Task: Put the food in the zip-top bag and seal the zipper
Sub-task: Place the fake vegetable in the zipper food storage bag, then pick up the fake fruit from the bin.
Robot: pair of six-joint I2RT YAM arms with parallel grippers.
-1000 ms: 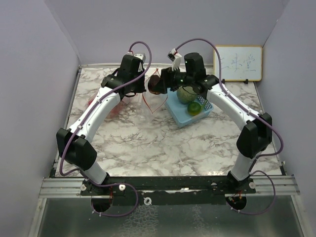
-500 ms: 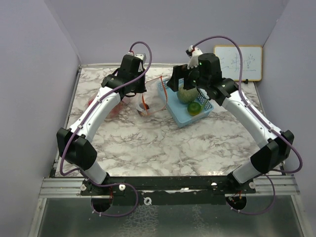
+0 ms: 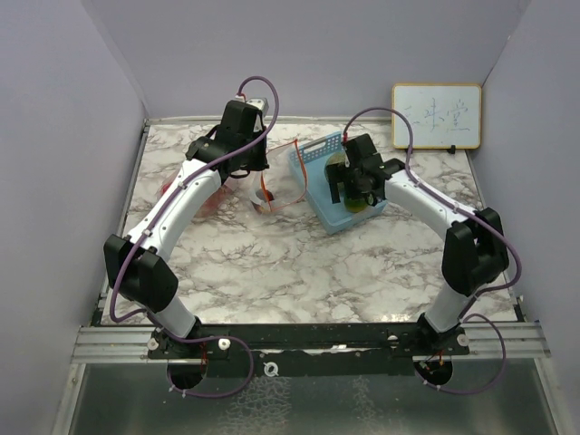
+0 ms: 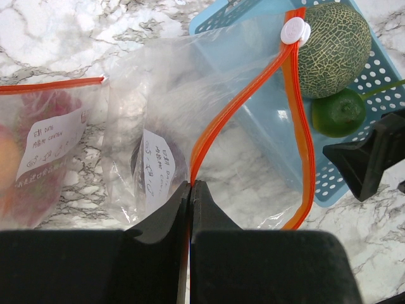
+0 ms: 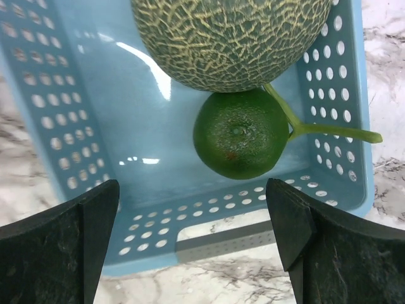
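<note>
My left gripper (image 4: pixel 190 185) is shut on the orange zipper edge of the clear zip-top bag (image 4: pixel 209 82), holding its mouth up beside the blue basket (image 5: pixel 82 126). The white slider (image 4: pixel 293 30) sits at the far end of the zipper. A dark purple fruit (image 4: pixel 178 170) lies in the bag behind a white label. My right gripper (image 5: pixel 192 190) stands open just above the basket, its fingers either side of a green fruit (image 5: pixel 240 140). The netted grey-green melon (image 5: pixel 231 38) rests against that fruit. From above, the right gripper (image 3: pixel 349 186) hangs over the basket (image 3: pixel 319 207).
A second clear bag (image 4: pixel 38 152) with red and orange food and a label lies to the left of the held one. A whiteboard (image 3: pixel 436 116) leans on the back wall at the right. Grey walls close in the marble table (image 3: pixel 290 263) on three sides.
The right gripper let the dark purple fruit go into the bag, opened wide, then swung right and came down over the basket. The left gripper has kept its hold.
</note>
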